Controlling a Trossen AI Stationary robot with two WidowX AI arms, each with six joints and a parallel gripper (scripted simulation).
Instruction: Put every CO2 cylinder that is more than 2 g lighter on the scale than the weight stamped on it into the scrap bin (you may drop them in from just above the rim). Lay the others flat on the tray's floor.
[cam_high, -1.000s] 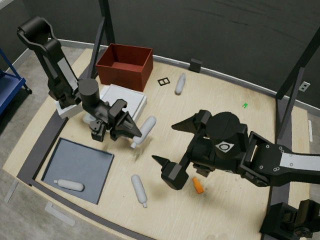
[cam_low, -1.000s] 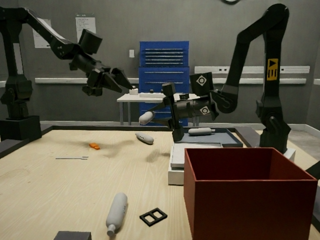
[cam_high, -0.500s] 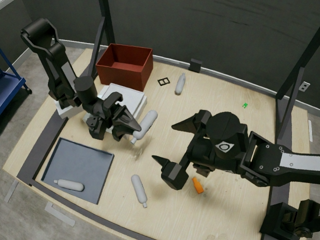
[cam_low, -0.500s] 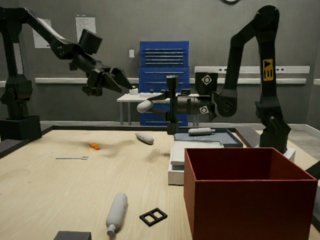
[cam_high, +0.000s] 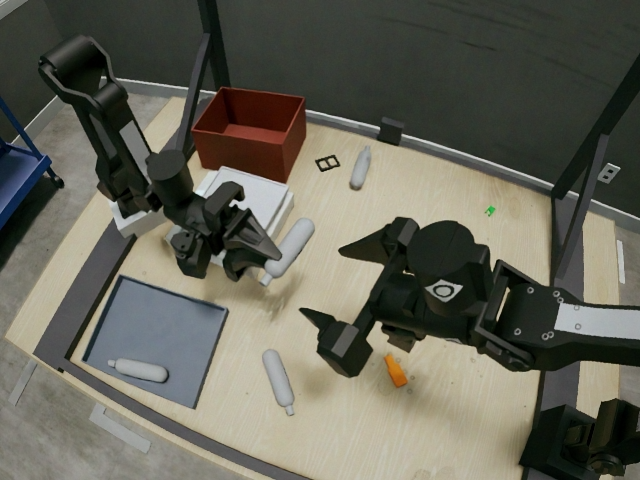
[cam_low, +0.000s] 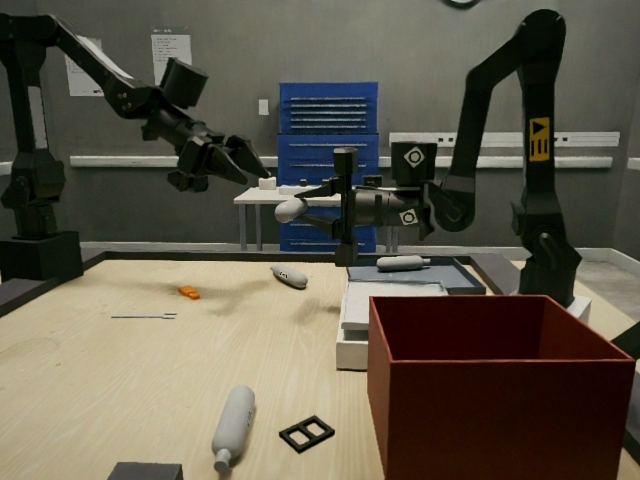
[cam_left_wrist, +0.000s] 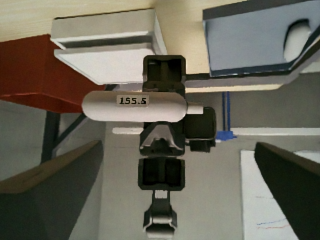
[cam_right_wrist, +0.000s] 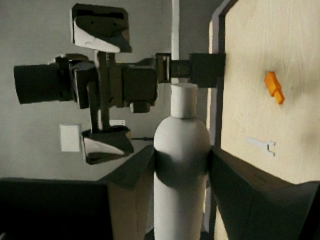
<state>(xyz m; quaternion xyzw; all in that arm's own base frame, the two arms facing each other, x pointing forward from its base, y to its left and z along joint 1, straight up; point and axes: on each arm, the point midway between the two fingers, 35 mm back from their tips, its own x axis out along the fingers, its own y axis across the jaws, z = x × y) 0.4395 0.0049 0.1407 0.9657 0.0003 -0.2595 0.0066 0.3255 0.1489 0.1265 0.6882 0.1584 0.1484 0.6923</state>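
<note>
In the top view, my right pincer (cam_high: 273, 262) (cam_low: 299, 206) (cam_left_wrist: 162, 106) (cam_right_wrist: 180, 152) is gripping a CO2 cylinder (cam_high: 293, 245) (cam_low: 289, 210) (cam_left_wrist: 120, 114) (cam_right_wrist: 182, 200) near its neck, its long axis running across my fingers' reach; the neck is pointing toward the tray side. The scale (cam_high: 263, 193) (cam_low: 353, 356) (cam_left_wrist: 107, 62) is lying behind my grip, nearer my arm than the open left pincer (cam_high: 320, 280) (cam_low: 257, 178) (cam_left_wrist: 177, 148) (cam_right_wrist: 127, 105).

In the exterior view, I am holding the cylinder clear above the table, its rounded end facing out.

In the left wrist view, it is lying crosswise, its label (cam_left_wrist: 132, 100) facing that camera, apparently reading 155.5, the last digit unsure.

In the right wrist view, the neck is jutting beyond my fingers. Weighing probably comes next, so I am judging that the cylinder needs swinging back and lowering flat.
</note>
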